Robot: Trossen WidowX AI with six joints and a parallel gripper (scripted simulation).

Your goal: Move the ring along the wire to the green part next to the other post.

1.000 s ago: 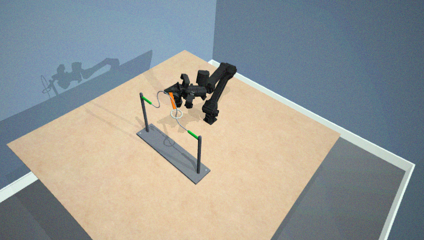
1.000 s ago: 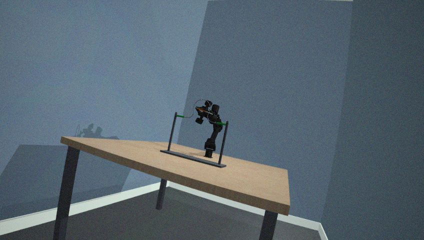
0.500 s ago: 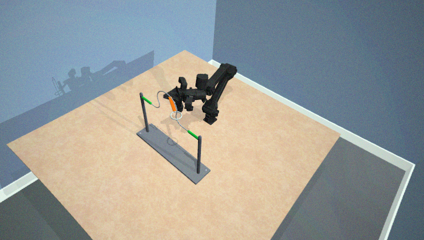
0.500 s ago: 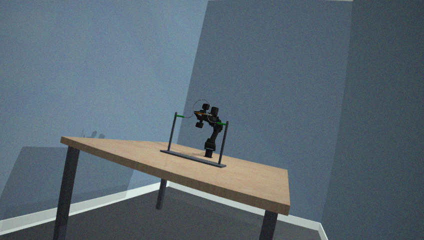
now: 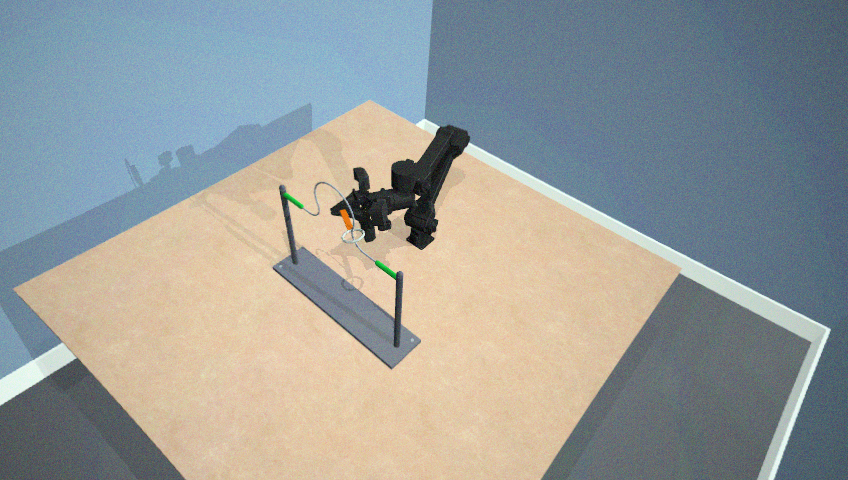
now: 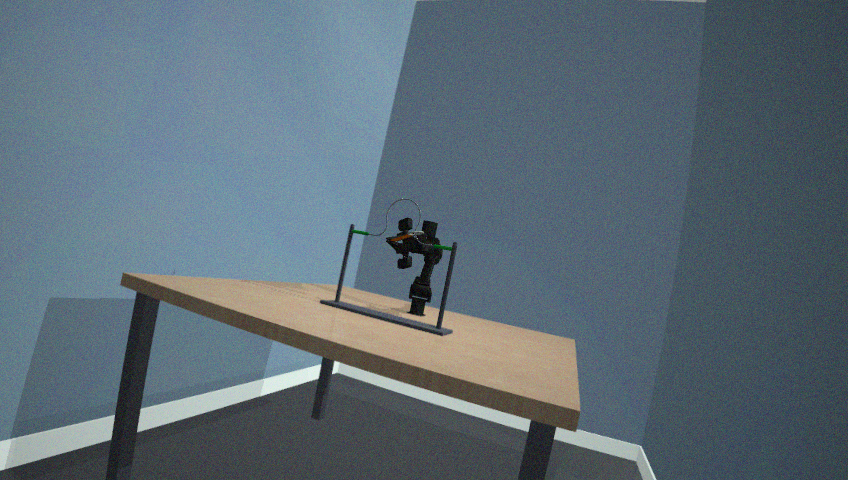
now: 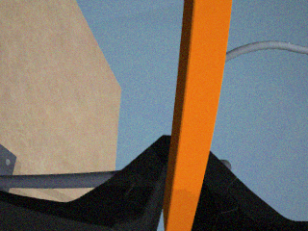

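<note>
My gripper (image 5: 349, 215) (image 7: 179, 146) is shut on the orange handle (image 5: 345, 218) (image 6: 403, 237) (image 7: 198, 90). The pale ring (image 5: 349, 230) hangs below the handle, around the thin grey wire (image 5: 326, 189) (image 6: 397, 203) (image 7: 266, 46), about midway along its downward slope. The wire runs from the far post (image 5: 289, 223) (image 6: 343, 261) with its green part (image 5: 293, 201) (image 6: 359, 232) over a hump and down to the green part (image 5: 385, 270) (image 6: 441, 246) by the near post (image 5: 398, 309) (image 6: 446, 284). In the wrist view the ring is out of frame. I cannot tell whether the ring touches the wire.
Both posts stand on a grey base plate (image 5: 333, 297) (image 6: 368, 311) on the wooden table (image 5: 535, 309) (image 6: 285, 315). The arm's base (image 5: 421, 228) (image 6: 418, 297) stands behind the plate. A post shows as a dark bar in the wrist view (image 7: 52, 180).
</note>
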